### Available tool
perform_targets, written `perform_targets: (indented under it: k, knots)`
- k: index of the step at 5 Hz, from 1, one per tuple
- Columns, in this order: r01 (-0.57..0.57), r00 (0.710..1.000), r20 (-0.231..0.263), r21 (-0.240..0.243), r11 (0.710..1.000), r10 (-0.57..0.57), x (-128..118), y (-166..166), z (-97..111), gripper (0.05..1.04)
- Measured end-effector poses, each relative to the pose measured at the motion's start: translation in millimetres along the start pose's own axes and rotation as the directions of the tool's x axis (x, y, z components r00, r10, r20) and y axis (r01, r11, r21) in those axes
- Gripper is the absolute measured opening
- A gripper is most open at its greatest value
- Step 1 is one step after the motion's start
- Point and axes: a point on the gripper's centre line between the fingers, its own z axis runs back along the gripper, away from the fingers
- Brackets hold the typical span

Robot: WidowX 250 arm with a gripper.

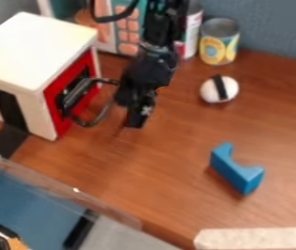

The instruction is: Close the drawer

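Drawer: red front, upper left.
Gripper: upper centre, right of drawer; cannot tell whether wide or narrow.
Blue block: lower right.

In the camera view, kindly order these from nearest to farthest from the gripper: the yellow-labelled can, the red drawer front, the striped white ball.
1. Red drawer front, left of the gripper.
2. Striped white ball, to the right.
3. Yellow-labelled can, behind the ball.

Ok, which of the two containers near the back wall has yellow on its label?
The right-hand can, the one behind the white ball with the black stripe. The container left of it shows white and red instead.
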Motion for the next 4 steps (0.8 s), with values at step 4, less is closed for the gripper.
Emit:
perform_targets:
  k: [4]
  knots:
    - [0.223, 0.927, 0.294, 0.074, 0.972, -0.235, 62.6, -56.2, 31.4, 1.000]
